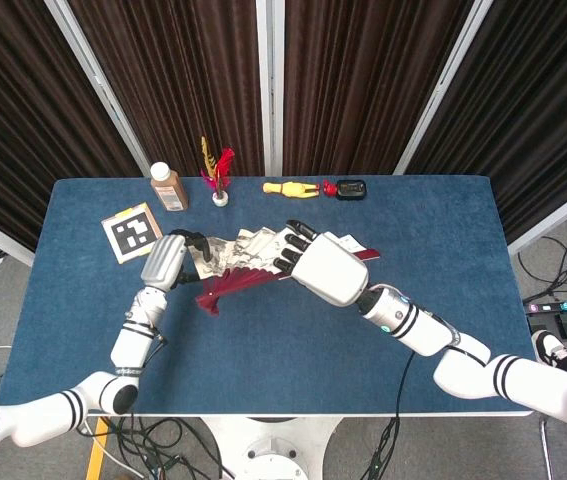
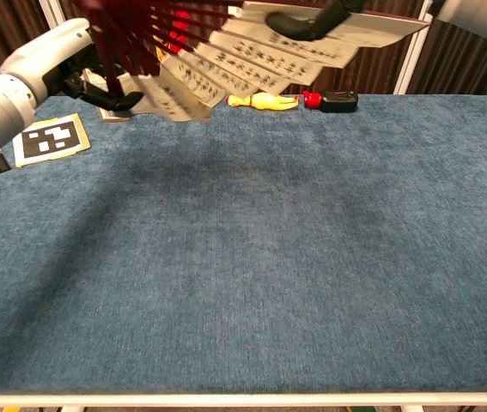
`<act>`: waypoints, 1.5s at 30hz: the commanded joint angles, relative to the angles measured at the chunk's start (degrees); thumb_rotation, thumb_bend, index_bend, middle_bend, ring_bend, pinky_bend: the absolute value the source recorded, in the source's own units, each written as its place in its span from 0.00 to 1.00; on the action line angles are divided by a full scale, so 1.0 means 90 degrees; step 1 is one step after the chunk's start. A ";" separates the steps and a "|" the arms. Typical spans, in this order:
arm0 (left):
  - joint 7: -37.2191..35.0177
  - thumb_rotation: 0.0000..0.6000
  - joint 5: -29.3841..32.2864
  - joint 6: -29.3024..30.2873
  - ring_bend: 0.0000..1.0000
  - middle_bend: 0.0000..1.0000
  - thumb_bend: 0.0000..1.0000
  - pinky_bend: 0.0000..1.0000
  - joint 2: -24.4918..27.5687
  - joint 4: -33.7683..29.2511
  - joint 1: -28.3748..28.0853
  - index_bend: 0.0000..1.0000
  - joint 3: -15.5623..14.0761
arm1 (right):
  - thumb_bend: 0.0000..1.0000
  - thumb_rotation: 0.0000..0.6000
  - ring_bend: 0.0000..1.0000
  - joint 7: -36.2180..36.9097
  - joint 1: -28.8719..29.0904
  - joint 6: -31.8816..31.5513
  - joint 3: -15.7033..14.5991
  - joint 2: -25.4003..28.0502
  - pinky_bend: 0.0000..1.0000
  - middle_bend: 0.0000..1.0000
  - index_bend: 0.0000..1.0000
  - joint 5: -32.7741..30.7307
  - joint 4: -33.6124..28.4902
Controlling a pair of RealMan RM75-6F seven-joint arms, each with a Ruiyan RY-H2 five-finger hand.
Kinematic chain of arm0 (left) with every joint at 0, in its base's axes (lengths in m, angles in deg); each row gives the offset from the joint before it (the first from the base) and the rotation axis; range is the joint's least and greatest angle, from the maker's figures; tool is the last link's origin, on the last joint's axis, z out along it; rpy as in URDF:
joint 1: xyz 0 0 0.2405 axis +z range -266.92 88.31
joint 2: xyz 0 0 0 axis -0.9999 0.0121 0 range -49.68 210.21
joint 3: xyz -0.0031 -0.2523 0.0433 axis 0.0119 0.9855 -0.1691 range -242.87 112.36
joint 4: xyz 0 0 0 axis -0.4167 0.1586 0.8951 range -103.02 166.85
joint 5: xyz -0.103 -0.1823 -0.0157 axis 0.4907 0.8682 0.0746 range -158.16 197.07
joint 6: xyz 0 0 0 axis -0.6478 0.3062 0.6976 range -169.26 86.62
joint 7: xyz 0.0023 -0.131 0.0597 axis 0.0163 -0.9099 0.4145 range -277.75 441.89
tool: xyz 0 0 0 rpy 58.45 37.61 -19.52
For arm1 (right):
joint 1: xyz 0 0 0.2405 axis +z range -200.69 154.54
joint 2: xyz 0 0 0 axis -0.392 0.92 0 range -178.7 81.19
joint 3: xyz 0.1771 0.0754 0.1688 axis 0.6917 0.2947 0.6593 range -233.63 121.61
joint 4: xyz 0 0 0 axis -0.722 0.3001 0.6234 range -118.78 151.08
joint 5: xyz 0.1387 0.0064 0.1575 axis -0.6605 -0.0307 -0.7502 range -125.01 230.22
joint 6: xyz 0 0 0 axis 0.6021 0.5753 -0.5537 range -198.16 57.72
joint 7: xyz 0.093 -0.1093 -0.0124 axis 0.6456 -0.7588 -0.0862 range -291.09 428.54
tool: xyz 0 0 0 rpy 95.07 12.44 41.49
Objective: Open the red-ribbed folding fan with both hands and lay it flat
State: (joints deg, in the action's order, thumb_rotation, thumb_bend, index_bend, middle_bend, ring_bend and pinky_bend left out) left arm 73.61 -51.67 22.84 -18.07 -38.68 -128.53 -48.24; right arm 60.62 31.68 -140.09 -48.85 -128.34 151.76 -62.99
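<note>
The right hand (image 1: 328, 268) holds one outer rib of the folding fan (image 1: 248, 268), fingers curled over its upper edge; the left hand (image 1: 166, 262) grips the opposite end, fingers closed over the paper leaf near its edge. The fan sits between the two hands, raised above the counter (image 1: 263, 340) and touching it nowhere that can be seen. Judged progress: the opening is well advanced, with the paper leaf spread into a broad arc, but the spread looks short of full and the laying flat is not yet done. The head view shows both hands whole, the red ribs converging below and between them, and the fan's position over the counter. The chest view shows the underside of the leaf with its printed columns and the shadow on the cloth beneath, confirming clearance, but cuts off most of the right hand. Beyond the hands, along the far edge, stand a brown bottle (image 1: 169, 187), a feathered shuttlecock (image 1: 218, 176), a yellow toy (image 1: 290, 188) and a black device (image 1: 351, 188); a marker card (image 1: 131, 232) lies just beyond the left hand.
</note>
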 commanded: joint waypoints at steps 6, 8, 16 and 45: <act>0.2087 1.00 0.0511 -0.0012 0.50 0.64 0.42 0.35 0.0452 -0.0645 0.0067 0.67 -0.0225 | 1.00 1.00 0.39 -0.0660 -0.0251 0.0214 -0.0128 0.0410 0.22 0.71 0.89 -0.0077 -0.0579; 0.2466 1.00 0.0736 -0.0028 0.50 0.64 0.42 0.35 0.0510 -0.0847 0.0068 0.67 -0.0199 | 1.00 1.00 0.39 -0.0885 -0.0327 0.0251 -0.0130 0.0504 0.22 0.71 0.89 -0.0136 -0.0765; 0.3576 1.00 0.1631 -0.0009 0.50 0.63 0.42 0.35 0.0715 -0.1494 0.0042 0.66 -0.0073 | 1.00 1.00 0.39 -0.1699 -0.0675 0.0292 -0.0209 0.0830 0.20 0.71 0.90 -0.0275 -0.1460; 0.5247 1.00 0.2890 0.0182 0.31 0.36 0.33 0.30 0.0241 -0.1463 -0.0481 0.22 -0.0169 | 1.00 1.00 0.35 -0.2876 -0.1583 -0.0133 -0.0453 0.0201 0.00 0.67 0.80 0.0128 -0.0903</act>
State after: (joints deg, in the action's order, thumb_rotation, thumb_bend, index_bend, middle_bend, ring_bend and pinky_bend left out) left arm 120.41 -26.46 25.07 -15.25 -52.73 -132.35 -49.87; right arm 35.45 17.94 -141.22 -52.65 -125.07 152.61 -72.80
